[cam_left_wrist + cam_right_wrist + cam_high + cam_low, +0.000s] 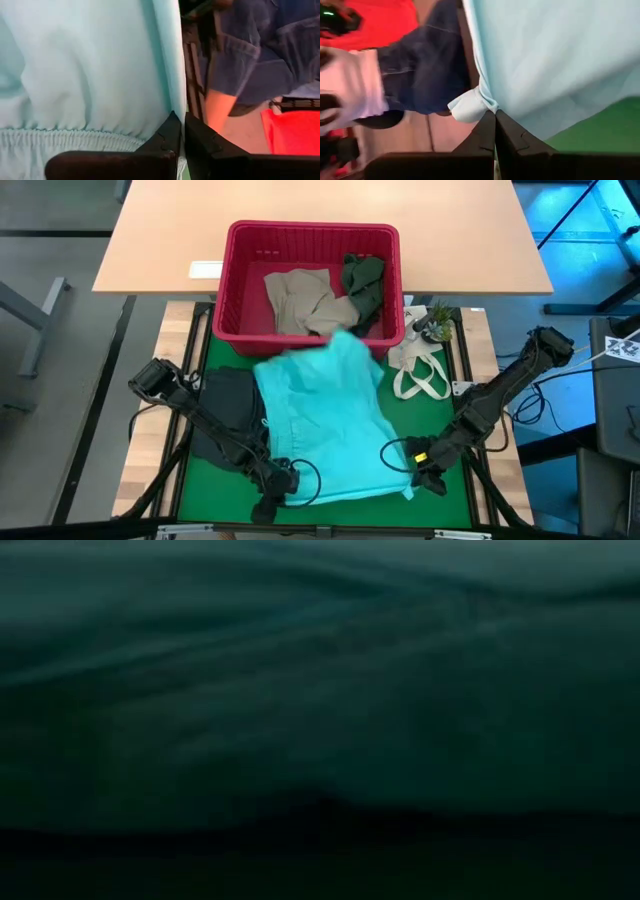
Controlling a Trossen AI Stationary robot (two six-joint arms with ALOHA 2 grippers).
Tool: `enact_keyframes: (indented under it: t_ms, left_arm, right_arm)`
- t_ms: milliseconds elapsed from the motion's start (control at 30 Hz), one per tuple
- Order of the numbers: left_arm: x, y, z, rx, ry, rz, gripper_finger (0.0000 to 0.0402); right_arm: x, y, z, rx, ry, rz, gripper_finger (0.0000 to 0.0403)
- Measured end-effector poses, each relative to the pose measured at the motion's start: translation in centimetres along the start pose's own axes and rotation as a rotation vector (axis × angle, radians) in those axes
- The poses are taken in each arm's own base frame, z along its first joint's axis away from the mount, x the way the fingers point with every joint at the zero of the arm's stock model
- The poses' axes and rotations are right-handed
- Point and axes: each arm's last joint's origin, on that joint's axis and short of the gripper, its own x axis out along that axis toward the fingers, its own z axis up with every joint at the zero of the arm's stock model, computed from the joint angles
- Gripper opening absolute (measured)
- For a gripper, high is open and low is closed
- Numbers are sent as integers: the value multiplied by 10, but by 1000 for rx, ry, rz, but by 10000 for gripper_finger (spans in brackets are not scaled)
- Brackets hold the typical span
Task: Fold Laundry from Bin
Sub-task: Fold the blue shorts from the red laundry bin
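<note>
A light teal garment (325,420) lies spread on the green mat (440,510), and its far end reaches the near rim of the red bin (310,235). It also fills the low view (320,690). My left gripper (288,488) is shut on its near left corner. My right gripper (416,480) is shut on its near right corner. A beige garment (300,300) and a dark olive one (362,280) lie in the bin. A black garment (228,415) lies on the mat, left of the teal one. My left gripper (181,127) pinches the teal garment's gathered elastic edge (150,140) between its two fingertips, at the near left corner. The fingers slant down from the table's left side. The cloth spreads away beyond them. My right gripper (495,117) pinches the teal garment at a small bunched corner of its hem (470,107), between the fingertips. It slants down from the far right. The cloth runs on from the fingers over the mat (600,130).
A white cloth bag with loop handles (420,370) and a small potted plant (436,325) sit at the mat's far right. A wooden desk (320,210) stands beyond the bin. A person in denim (260,55) stands at the table's near side.
</note>
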Motion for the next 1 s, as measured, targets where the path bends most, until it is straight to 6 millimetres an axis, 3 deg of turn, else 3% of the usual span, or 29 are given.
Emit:
enact_keyframes:
  t_ms: [333,733,1000]
  left_arm:
    - [0,0,-2,-5,9,12,28]
    - [0,3,0,-87,0,25,129]
    - [-7,25,17,-115,-47,56,157]
  right_arm:
    - [0,8,1,-25,-28,76,36]
    - [0,3,4,-16,-158,-15,157]
    - [-5,-4,24,-119,-306,-88,189]
